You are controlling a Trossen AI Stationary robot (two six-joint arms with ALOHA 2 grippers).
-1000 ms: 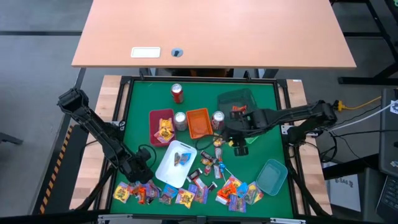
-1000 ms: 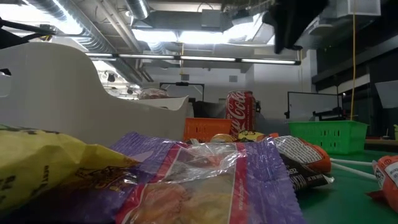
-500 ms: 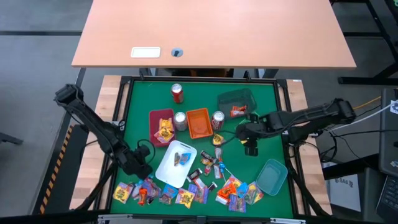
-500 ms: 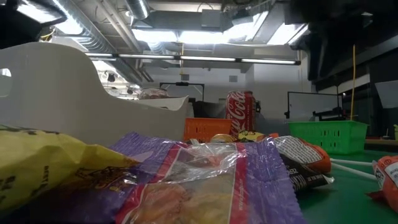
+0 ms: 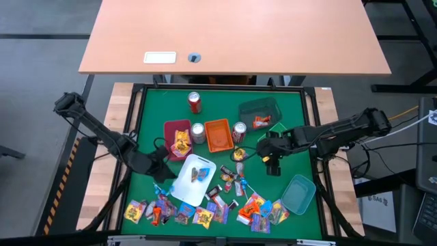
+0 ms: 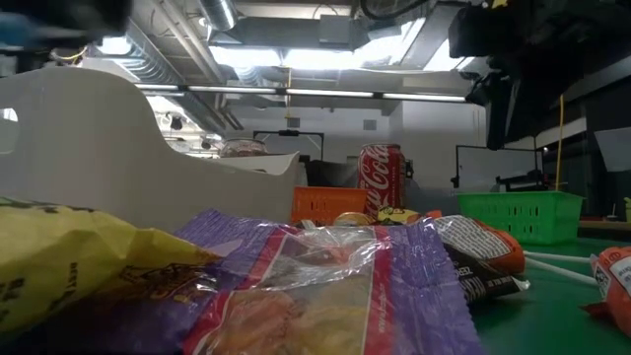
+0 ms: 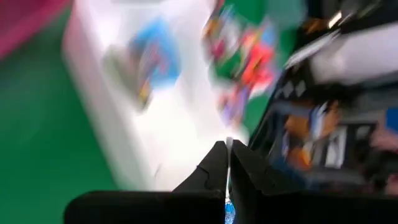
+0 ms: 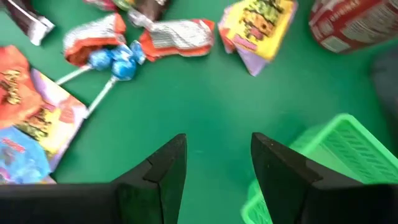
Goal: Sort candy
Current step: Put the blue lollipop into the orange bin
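Candy [image 5: 205, 213] in bright wrappers lies strewn along the mat's near edge. More candy [image 8: 258, 22] and two blue lollipops [image 8: 118, 61] lie mid-mat. My left gripper [image 5: 161, 176] hovers by the left rim of the white tray [image 5: 184, 191], shut on a small blue candy [image 5: 158, 188]. My right gripper [image 5: 273, 166] hangs open over bare green mat, its fingers pointing steeply down with nothing between them. The lollipops are to its left and a bright green basket [image 8: 323, 155] is close by it. My left gripper pinches a thin thing between its two shut fingers; a white sliver [image 7: 229, 144] shows at the fingertips and blue [image 7: 229, 213] farther back. The fingers slant downward toward the white tray. The candy is lifted clear of the mat. Motion blur hides which part is held.
A red tray [image 5: 177, 137] holds yellow candy and the white tray holds two pieces. An orange tray [image 5: 217, 134], a teal tray [image 5: 298, 193] and a dark green basket [image 5: 259, 109] also stand on the mat. So do two red cans [image 5: 194, 102] and a silver can [image 5: 198, 132].
My left gripper has risen from the candy pile at the near left and gone toward the far edge and the white tray, tipping up and carrying the blue candy clear. My right gripper has sunk toward the mat and drawn a little toward the table's right.
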